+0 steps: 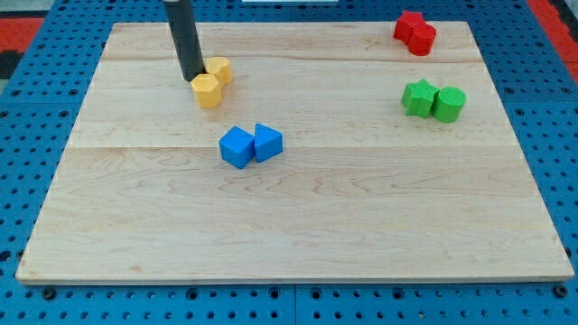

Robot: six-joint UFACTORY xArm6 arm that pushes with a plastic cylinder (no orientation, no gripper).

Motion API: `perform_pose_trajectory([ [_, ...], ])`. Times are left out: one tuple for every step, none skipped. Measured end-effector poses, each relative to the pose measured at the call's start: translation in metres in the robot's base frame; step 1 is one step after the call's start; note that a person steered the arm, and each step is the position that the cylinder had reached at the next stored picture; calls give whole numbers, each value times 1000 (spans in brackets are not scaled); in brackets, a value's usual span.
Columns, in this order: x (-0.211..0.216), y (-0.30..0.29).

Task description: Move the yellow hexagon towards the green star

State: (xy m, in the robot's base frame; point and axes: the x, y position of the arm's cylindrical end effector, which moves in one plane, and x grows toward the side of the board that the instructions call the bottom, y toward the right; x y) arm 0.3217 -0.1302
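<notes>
Upright, my tip (191,78) touching yellow hexagon (207,91).

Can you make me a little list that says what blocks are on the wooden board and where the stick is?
board: pale wooden board on a blue pegboard
my tip: at the left side of the two yellow blocks, touching or nearly
yellow hexagon block: upper left
other yellow block: just above the hexagon, shape unclear
blue blocks: cube and wedge-like one, side by side, centre
green star block: right side
green cylinder block: beside the star
red blocks: top right
</notes>
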Motion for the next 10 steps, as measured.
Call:
perform_pose_trajectory([
  [20, 7],
  [23, -16],
  [35, -43],
  [53, -24],
  [55, 27],
  [55, 87],
  [57, 126],
  [56, 106],
  [38, 71],
  [12, 123],
])
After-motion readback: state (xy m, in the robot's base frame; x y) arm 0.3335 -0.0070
